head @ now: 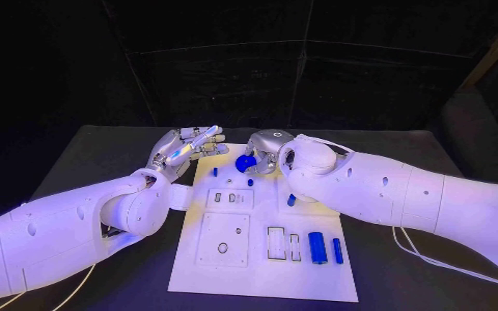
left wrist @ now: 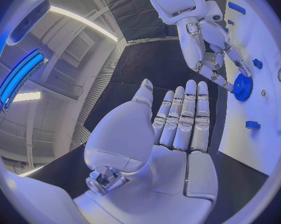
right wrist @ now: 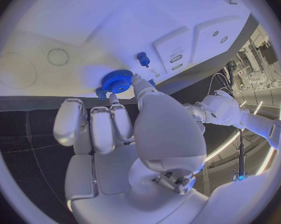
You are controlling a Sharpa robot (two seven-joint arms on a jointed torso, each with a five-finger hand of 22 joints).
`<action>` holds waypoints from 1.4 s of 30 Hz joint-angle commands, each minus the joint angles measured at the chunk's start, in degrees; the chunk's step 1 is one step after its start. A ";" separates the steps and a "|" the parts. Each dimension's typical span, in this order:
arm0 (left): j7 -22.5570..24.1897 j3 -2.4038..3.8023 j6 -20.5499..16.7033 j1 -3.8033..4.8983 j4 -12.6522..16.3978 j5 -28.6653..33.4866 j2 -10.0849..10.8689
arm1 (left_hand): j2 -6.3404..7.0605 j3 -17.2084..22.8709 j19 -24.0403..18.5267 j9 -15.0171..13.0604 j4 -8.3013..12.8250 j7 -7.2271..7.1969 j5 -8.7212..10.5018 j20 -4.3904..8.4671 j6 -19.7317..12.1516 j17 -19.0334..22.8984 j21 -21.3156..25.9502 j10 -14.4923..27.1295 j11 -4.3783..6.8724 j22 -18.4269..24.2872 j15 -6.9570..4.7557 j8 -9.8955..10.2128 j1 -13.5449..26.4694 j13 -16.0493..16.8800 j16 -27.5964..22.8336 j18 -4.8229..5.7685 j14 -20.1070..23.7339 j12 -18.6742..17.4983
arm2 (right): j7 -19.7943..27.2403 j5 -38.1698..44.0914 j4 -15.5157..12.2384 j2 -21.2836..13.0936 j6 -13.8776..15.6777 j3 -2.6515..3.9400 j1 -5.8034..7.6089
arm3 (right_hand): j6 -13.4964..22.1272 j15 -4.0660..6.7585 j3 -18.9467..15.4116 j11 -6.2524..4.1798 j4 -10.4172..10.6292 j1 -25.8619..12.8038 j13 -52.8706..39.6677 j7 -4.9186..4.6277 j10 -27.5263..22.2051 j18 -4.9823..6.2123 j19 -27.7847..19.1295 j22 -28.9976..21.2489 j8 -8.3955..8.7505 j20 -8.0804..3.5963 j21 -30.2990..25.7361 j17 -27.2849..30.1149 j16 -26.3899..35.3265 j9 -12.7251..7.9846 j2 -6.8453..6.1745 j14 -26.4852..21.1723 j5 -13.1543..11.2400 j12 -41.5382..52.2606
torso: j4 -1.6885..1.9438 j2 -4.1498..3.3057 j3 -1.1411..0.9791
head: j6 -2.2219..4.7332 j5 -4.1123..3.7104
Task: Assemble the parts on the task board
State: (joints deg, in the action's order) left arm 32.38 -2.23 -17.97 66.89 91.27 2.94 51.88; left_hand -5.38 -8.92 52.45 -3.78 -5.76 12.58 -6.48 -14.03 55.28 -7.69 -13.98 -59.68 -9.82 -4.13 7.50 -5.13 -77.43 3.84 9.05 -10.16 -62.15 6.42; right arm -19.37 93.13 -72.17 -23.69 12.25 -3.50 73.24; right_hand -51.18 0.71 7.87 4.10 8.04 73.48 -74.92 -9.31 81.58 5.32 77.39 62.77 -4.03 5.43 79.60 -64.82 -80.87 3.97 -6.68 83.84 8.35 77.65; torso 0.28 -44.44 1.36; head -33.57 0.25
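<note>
I see right robot hand (head: 267, 154) pinching blue gear (head: 246, 163) at board (head: 249, 268) far end (disc flat-on) | left robot hand (head: 189, 145) empty, fingers straight, just beside it

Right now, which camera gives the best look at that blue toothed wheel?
The right wrist view: the blue gear sits close, teeth plain, at the right hand's fingertips. The left wrist view shows it nearly face-on against the task board. In the head view it is a small blue blob.
</note>
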 commanded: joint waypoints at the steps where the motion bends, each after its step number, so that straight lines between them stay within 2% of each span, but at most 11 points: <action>1: 0.04 0.05 0.22 0.12 0.00 -0.38 0.01 | -0.08 -0.02 0.28 0.02 0.44 0.43 -0.18 0.06 0.15 -0.07 0.23 -0.20 -0.14 0.09 0.01 0.21 -0.51 -0.05 -0.27 -0.40 -0.29 -0.25 | -0.68 -0.17 0.00 -0.07 -0.28 -0.01 0.08 | 0.48 -0.45 -0.57 0.30 1.04 -0.45 -1.62 -0.28 -0.33 -0.16 -0.15 -0.03 0.36 0.38 -0.14 0.12 0.31 -0.12 0.83 1.98 0.06 -0.39 | 0.02 0.03 0.00 | 0.07 -0.09; 5: -0.01 0.05 0.24 0.14 -0.08 -0.31 0.02 | -0.08 -0.02 0.28 0.02 0.44 0.43 -0.18 0.06 0.15 -0.07 0.23 -0.20 -0.14 0.09 0.01 0.21 -0.51 -0.05 -0.27 -0.40 -0.29 -0.25 | -1.17 -0.31 -0.13 -0.45 0.81 -0.01 0.09 | 0.65 -0.55 -1.28 0.41 4.30 -2.87 -1.69 -0.37 -0.29 -0.16 -0.14 -0.01 0.33 0.50 -0.12 0.05 0.25 -0.10 2.75 2.00 2.86 -0.30 | -0.02 0.03 -0.01 | 0.12 -0.11; 9: -0.05 0.05 0.28 0.15 -0.20 -0.24 0.05 | -0.13 0.00 0.30 0.03 0.48 0.43 -0.18 0.06 0.14 -0.08 0.24 -0.19 -0.14 0.09 0.01 0.23 -0.53 -0.05 -0.29 -0.40 -0.31 -0.28 | 0.36 -1.62 -1.34 -2.22 7.13 -0.01 0.08 | 0.66 -0.57 -1.50 0.41 4.70 -3.04 -2.21 -0.38 0.07 -0.26 0.14 0.55 0.32 0.51 0.12 -0.39 0.06 -0.09 2.82 2.08 2.96 0.21 | -0.12 0.09 -0.12 | 0.24 -0.18; 12: -0.05 0.04 0.31 0.15 -0.35 -0.19 0.09 | -0.13 0.00 0.30 0.03 0.48 0.43 -0.18 0.06 0.14 -0.08 0.24 -0.19 -0.14 0.09 0.01 0.23 -0.53 -0.05 -0.29 -0.40 -0.31 -0.28 | 7.51 -6.72 -2.64 -4.67 12.71 -0.01 0.09 | 0.33 -0.52 -1.60 0.35 4.45 -1.93 -2.23 -0.30 0.14 -0.26 0.17 0.57 0.21 0.50 0.17 -0.24 0.07 -0.03 2.71 2.07 1.41 0.26 | -0.29 0.29 -0.07 | 0.37 -0.36; 14: -0.01 0.04 0.38 0.15 -0.51 -0.11 0.10 | -0.13 0.00 0.30 0.03 0.48 0.43 -0.18 0.06 0.14 -0.08 0.24 -0.19 -0.14 0.09 0.01 0.23 -0.53 -0.05 -0.29 -0.40 -0.31 -0.28 | 14.82 -13.10 -4.44 -7.82 14.93 -0.01 0.11 | 0.70 -0.55 -1.13 0.40 2.92 0.61 -2.37 -0.40 0.17 -0.26 0.14 0.57 0.38 0.50 0.19 -0.22 0.04 -0.10 2.79 2.06 1.36 0.38 | -0.48 0.60 -0.07 | 0.44 -0.37; 20: 0.06 0.03 0.38 0.15 -0.94 0.00 0.05 | -0.17 0.01 0.29 0.02 0.53 0.40 -0.18 0.05 0.16 -0.08 0.29 -0.23 -0.13 0.11 0.02 0.25 -0.57 -0.05 -0.37 -0.39 -0.28 -0.31 | 24.63 -24.77 -8.58 -15.71 13.37 -0.02 0.30 | -1.63 -0.22 -0.73 -0.06 -0.70 4.90 -2.32 0.11 -0.01 -0.19 -0.13 0.26 -0.48 0.26 0.04 0.63 0.39 0.23 2.37 1.84 2.93 0.25 | -0.98 1.10 -0.27 | 0.49 -0.42; 25: 0.20 0.02 0.59 0.14 -1.22 0.04 -0.26 | -0.18 -0.06 -0.09 0.00 0.74 0.26 -0.17 -0.02 0.33 0.01 0.64 -0.47 -0.06 0.23 0.11 0.28 -0.62 -0.02 -0.83 -0.34 0.06 -0.37 | 28.28 -30.21 -9.63 -21.21 10.16 -0.05 0.39 | -3.66 0.13 -0.71 -0.47 -2.67 6.68 -2.72 0.53 0.29 -0.24 0.00 0.53 -1.22 -0.05 0.13 0.85 0.51 0.39 1.87 1.81 3.35 0.61 | -1.43 1.51 -0.44 | 0.71 -0.94; 29: 0.20 0.01 0.81 0.13 -1.46 0.04 -0.61 | -0.24 -0.06 -0.23 -0.03 0.88 0.13 -0.18 -0.04 0.55 0.01 0.81 -0.72 0.03 0.26 0.09 0.23 -0.69 0.00 -0.96 -0.36 0.00 -0.36 | 29.30 -31.14 -8.60 -23.34 8.94 -0.08 0.37 | -3.99 0.22 -0.65 -0.56 -3.46 7.39 -2.73 0.60 0.31 -0.30 0.16 0.84 -1.23 -0.16 0.26 0.85 0.53 0.32 1.78 1.82 3.54 0.60 | -1.67 1.70 -0.67 | 0.70 -1.44; 33: 0.15 -0.02 0.89 0.12 -1.60 0.05 -0.94 | -0.38 -0.03 -0.24 -0.05 0.96 0.02 -0.19 -0.02 0.80 -0.01 0.88 -1.02 0.13 0.25 0.02 0.16 -0.72 0.03 -1.01 -0.39 -0.18 -0.32 | 29.76 -31.32 -6.77 -24.28 8.44 -0.12 0.01 | -3.62 0.22 -0.45 -0.50 -4.09 7.95 -2.59 0.48 0.22 -0.33 0.24 0.96 -0.85 -0.22 0.32 0.84 0.52 0.11 1.95 1.85 4.29 0.44 | -1.65 1.56 -0.73 | 0.99 -1.91; 36: 0.13 -0.05 0.91 0.11 -1.72 0.05 -1.08 | -0.40 -0.03 -0.23 -0.05 0.97 0.00 -0.19 -0.02 0.84 -0.01 0.89 -1.07 0.14 0.25 0.01 0.15 -0.73 0.03 -1.03 -0.39 -0.20 -0.32 | 29.85 -31.34 -5.65 -24.54 8.35 -0.13 -0.48 | -3.32 0.18 -0.57 -0.44 -4.19 7.84 -2.52 0.41 0.17 -0.34 0.24 0.96 -0.63 -0.20 0.32 0.89 0.55 0.02 1.90 1.84 4.04 0.36 | -1.48 1.50 -0.54 | 0.89 -2.24; 42: 0.13 -0.09 0.89 0.08 -1.95 0.05 -1.42 | -0.41 -0.03 -0.24 -0.06 0.99 -0.02 -0.19 -0.02 0.88 0.00 0.91 -1.11 0.16 0.25 0.01 0.15 -0.74 0.04 -1.06 -0.40 -0.19 -0.32 | 29.29 -30.32 -2.96 -24.30 7.70 -0.14 -1.85 | -2.26 0.04 -1.09 -0.25 -4.47 7.49 -2.09 0.22 -0.15 -0.32 0.16 0.79 0.02 -0.09 0.25 1.06 0.62 -0.17 1.69 1.82 3.01 -0.08 | -1.39 1.41 -0.52 | 0.86 -2.45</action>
State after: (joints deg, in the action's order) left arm 32.08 -2.34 -17.79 66.92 89.31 3.07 50.57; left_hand -5.59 -8.91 52.45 -3.77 -5.12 12.59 -6.48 -14.03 55.70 -7.68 -13.32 -60.32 -9.62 -3.93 7.50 -5.13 -77.64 3.84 8.32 -10.16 -62.15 6.42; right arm 8.92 63.10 -75.51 -48.11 21.20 -3.65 71.51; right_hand -53.81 0.51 7.01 3.88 3.82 80.91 -74.92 -9.06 81.79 5.32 77.62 63.66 -4.27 5.63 79.60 -63.84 -80.52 3.88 -4.74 84.05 11.52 77.77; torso -1.24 -42.96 0.79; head -32.61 -2.11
